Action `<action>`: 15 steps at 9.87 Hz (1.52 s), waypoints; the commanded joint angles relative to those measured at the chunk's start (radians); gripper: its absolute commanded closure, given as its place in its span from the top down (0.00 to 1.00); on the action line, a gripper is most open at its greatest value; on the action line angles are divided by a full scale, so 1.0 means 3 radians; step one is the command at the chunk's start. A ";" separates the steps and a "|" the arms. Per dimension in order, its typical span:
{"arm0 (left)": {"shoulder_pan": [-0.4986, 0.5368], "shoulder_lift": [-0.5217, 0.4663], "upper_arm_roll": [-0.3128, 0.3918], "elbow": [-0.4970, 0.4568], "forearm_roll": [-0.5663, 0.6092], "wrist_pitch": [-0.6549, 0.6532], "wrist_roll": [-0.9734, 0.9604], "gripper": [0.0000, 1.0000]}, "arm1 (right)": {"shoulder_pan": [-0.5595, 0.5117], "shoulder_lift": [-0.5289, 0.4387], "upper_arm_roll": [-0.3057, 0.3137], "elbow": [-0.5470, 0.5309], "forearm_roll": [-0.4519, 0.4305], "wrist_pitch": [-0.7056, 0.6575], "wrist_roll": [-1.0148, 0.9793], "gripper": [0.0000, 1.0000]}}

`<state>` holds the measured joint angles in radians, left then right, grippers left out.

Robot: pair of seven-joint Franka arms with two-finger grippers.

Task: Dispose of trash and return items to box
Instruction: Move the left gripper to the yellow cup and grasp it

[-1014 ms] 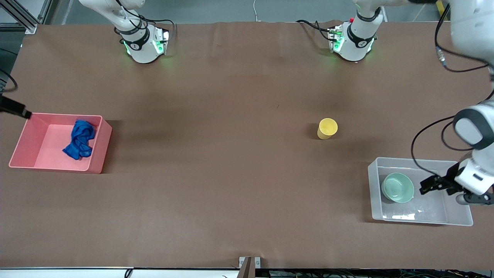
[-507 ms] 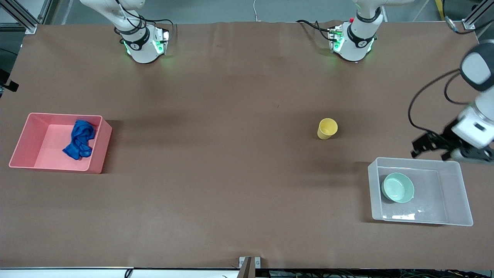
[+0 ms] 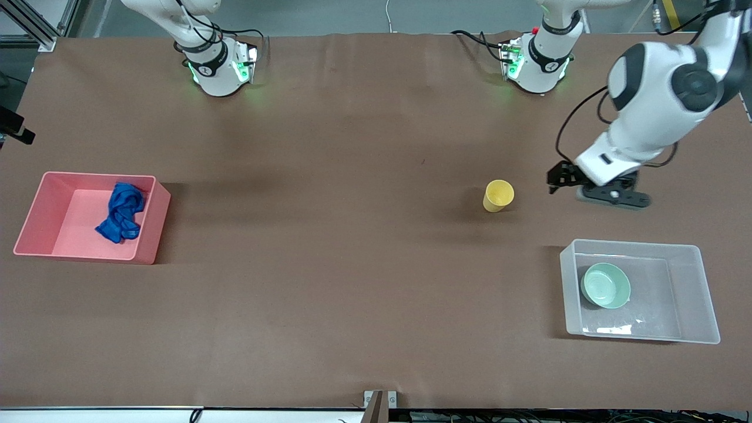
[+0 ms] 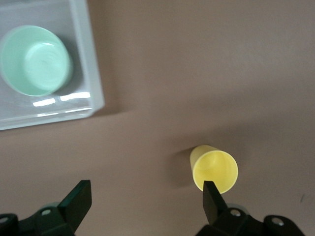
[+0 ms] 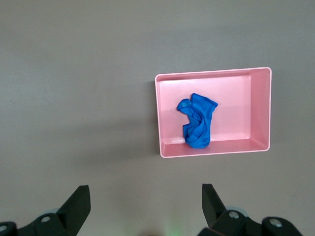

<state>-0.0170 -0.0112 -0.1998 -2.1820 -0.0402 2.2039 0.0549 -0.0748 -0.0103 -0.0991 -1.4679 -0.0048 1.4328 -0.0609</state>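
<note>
The blue rag (image 3: 121,212) lies crumpled in the pink bin (image 3: 154,232) at the right arm's end; the right wrist view shows the rag (image 5: 197,120) in the bin (image 5: 160,118) too. The yellow cup (image 3: 498,195) stands upright on the table. The mint-green bowl (image 3: 605,285) sits in the clear box (image 3: 637,244). My left gripper (image 3: 558,176) hangs open and empty over bare table beside the cup (image 4: 215,170), one fingertip (image 4: 210,194) at its rim in that view. My right gripper (image 5: 145,194) is open and empty, high above the table, away from the bin.
Brown table cover (image 3: 329,264) stretches wide between the pink bin and the clear box. Both arm bases (image 3: 217,70) stand at the edge farthest from the front camera. A small metal bracket (image 3: 379,402) sits at the nearest edge.
My left gripper rose from above the clear box and swung away from it to beside the yellow cup. The right gripper drew back from the pink bin. Bowl, rag and cup stayed put.
</note>
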 commanded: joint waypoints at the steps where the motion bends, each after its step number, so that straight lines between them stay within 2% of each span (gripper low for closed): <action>1: 0.0011 0.0460 -0.0192 -0.0064 0.0078 0.0276 -0.0024 0.99 | 0.0035 -0.0083 0.0013 -0.0098 -0.0056 0.0051 0.0024 1.00; 5: -0.0005 0.0845 -0.0254 -0.0227 0.0139 0.0655 -0.0014 0.93 | 0.0035 -0.0078 0.0008 -0.0087 -0.0020 0.0061 0.0024 1.00; 7: -0.0005 0.1028 -0.0254 -0.0243 0.0323 0.0671 -0.0014 0.92 | 0.0035 -0.0078 0.0008 -0.0087 -0.0020 0.0061 0.0024 1.00; 9: -0.0030 0.1050 -0.0259 -0.0289 0.0334 0.0671 -0.0014 0.87 | 0.0035 -0.0078 0.0008 -0.0087 -0.0020 0.0056 0.0024 1.00; 10: -0.0030 0.1075 -0.0259 -0.0305 0.0334 0.0671 -0.0019 0.64 | 0.0035 -0.0078 0.0008 -0.0087 -0.0020 0.0056 0.0024 1.00; 11: -0.0030 0.1086 -0.0265 -0.0305 0.0334 0.0671 -0.0024 0.20 | 0.0035 -0.0078 0.0008 -0.0087 -0.0020 0.0056 0.0024 1.00; 12: -0.0030 0.1091 -0.0270 -0.0305 0.0334 0.0671 -0.0030 0.02 | 0.0035 -0.0078 0.0008 -0.0087 -0.0020 0.0051 0.0024 1.00; 15: -0.0025 0.1076 -0.0356 -0.0330 0.0334 0.0640 -0.0177 0.00 | 0.0035 -0.0078 0.0008 -0.0087 -0.0020 0.0046 0.0029 1.00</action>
<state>-0.0263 0.2921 -0.2861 -2.2593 0.0365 2.3780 0.0394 -0.0680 -0.0103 -0.0980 -1.4684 -0.0062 1.4397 -0.0608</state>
